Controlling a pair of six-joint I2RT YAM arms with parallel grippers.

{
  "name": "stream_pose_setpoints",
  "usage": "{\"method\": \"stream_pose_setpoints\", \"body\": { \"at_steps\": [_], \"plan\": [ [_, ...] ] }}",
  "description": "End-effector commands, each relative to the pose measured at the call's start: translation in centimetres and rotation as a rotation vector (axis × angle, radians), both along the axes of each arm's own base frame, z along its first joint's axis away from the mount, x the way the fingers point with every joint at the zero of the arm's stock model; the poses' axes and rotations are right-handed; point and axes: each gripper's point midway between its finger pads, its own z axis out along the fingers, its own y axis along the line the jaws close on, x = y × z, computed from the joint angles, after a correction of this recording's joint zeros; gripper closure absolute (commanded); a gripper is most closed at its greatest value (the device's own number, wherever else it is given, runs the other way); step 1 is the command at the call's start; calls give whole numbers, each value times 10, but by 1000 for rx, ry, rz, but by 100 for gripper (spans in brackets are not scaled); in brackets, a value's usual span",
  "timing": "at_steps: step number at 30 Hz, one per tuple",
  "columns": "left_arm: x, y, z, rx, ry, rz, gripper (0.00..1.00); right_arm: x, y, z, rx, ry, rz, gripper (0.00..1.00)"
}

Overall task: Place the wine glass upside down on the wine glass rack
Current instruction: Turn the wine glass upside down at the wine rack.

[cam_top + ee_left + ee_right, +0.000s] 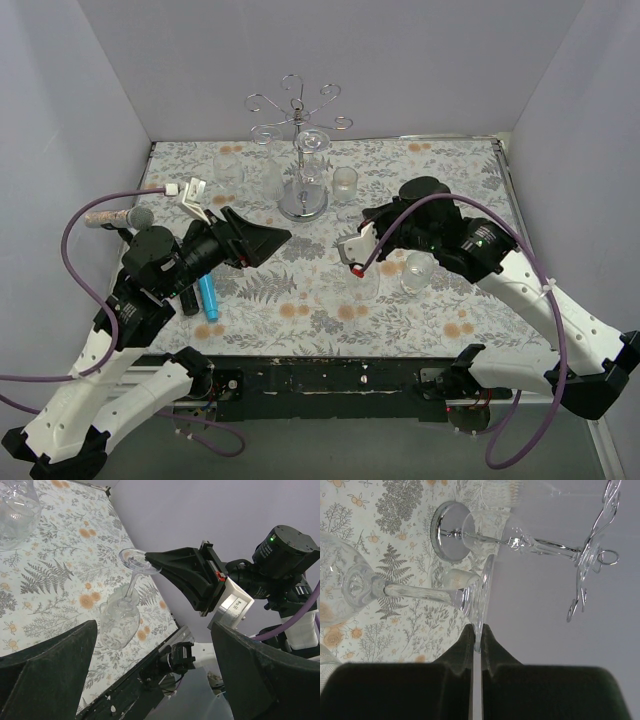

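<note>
The wine glass is held bowl-down high over the table's middle, its foot pinched edge-on by the closed right gripper. The left gripper is spread wide, with nothing in it. One rack is seen at the back centre, two glasses hung on it. Three tumblers are counted on the table.
</note>
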Motion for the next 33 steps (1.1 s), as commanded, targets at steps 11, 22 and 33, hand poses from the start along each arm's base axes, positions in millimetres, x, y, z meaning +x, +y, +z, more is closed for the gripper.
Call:
{"method": "stream_pose_setpoints", "body": {
  "at_steps": [11, 22, 33],
  "plan": [
    [-7, -9, 3, -63, 15, -55, 2, -3, 10, 38, 74, -152, 27, 99],
    [-7, -6, 1, -92, 36, -37, 2, -12, 20, 42, 57, -258, 78, 99],
    [-5, 9, 7, -179, 36, 47, 2, -24, 31, 41, 84, -344, 131, 99]
  ]
}}
